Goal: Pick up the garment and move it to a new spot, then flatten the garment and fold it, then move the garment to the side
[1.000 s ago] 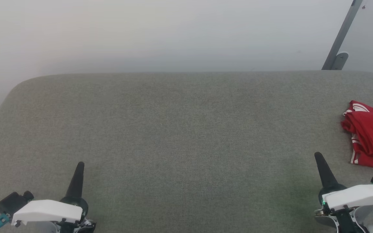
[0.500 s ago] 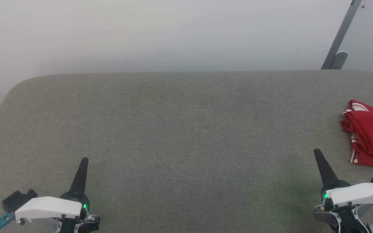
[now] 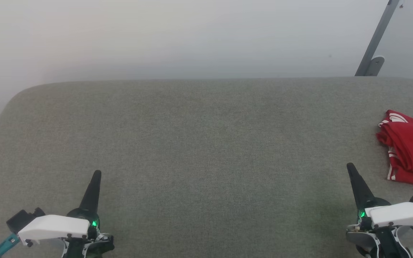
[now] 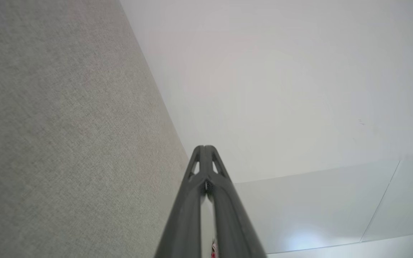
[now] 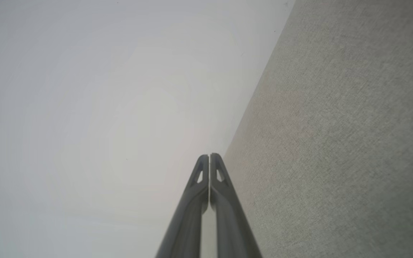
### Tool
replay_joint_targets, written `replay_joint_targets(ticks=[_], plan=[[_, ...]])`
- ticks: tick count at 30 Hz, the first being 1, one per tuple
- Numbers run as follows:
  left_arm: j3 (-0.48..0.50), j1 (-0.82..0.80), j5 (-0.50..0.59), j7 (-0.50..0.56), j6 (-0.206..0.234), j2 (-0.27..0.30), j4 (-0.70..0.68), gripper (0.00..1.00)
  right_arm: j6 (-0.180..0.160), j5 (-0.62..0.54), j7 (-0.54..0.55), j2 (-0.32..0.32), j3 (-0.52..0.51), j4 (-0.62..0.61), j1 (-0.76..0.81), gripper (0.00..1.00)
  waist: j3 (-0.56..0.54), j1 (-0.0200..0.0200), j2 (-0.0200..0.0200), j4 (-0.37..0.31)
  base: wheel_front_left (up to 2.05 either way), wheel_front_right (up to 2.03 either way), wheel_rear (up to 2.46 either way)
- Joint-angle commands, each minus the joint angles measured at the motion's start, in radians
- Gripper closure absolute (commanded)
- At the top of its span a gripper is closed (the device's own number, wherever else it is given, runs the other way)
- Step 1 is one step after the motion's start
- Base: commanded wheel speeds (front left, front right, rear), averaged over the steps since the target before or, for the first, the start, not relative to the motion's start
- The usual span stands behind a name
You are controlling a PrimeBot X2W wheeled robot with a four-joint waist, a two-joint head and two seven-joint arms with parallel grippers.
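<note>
Crumpled red garment (image 3: pixel 409 150) at rounded woven grey table's (image 3: pixel 206 143) right edge, open fabric leftward, left gripper (image 3: pixel 97 173) and right gripper (image 3: pixel 350 166) clenched.

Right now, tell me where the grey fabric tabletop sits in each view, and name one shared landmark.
Head view: the grey fabric tabletop spans the lower two thirds, the garment at its right edge.
Left wrist view: it takes the left side, beside the shut left pincer.
Right wrist view: it takes the right side, beside the shut right pincer.
Shared landmark: the pale wall along its far edge.
</note>
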Motion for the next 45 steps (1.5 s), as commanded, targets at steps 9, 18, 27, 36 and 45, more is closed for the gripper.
replay_joint_targets(ticks=[9, 18, 27, 36, 45], plan=[[0.013, -0.024, -0.065, 0.024, -0.002, -0.017, -0.012, 1.00, 0.000, 0.081, 0.018, 0.009, -0.006, -0.011, -0.021, 1.00, 0.001, 0.0000, 0.0000, -0.002, 0.00, 0.00, 0.00], [0.019, -0.028, -0.111, 0.039, -0.002, -0.031, -0.014, 1.00, 0.000, 0.135, 0.028, 0.015, -0.010, -0.011, -0.022, 1.00, 0.002, 0.0000, 0.0000, -0.003, 0.00, 0.00, 0.00], [0.025, -0.031, -0.157, 0.056, -0.003, -0.044, -0.016, 1.00, 0.000, 0.193, 0.038, 0.022, -0.014, -0.012, -0.023, 1.00, 0.004, 0.0000, 0.0000, -0.005, 0.00, 0.00, 0.00], [0.028, -0.034, -0.182, 0.066, -0.003, -0.053, -0.017, 1.00, 0.000, 0.226, 0.044, 0.025, -0.015, -0.012, -0.025, 1.00, 0.005, 0.0000, 0.0000, -0.006, 0.00, 0.00, 0.00], [0.027, -0.034, -0.182, 0.066, -0.003, -0.053, -0.017, 1.00, 0.000, 0.226, 0.044, 0.025, -0.015, -0.012, -0.025, 1.00, 0.005, 0.0000, 0.0000, -0.006, 0.00, 0.00, 0.00]])
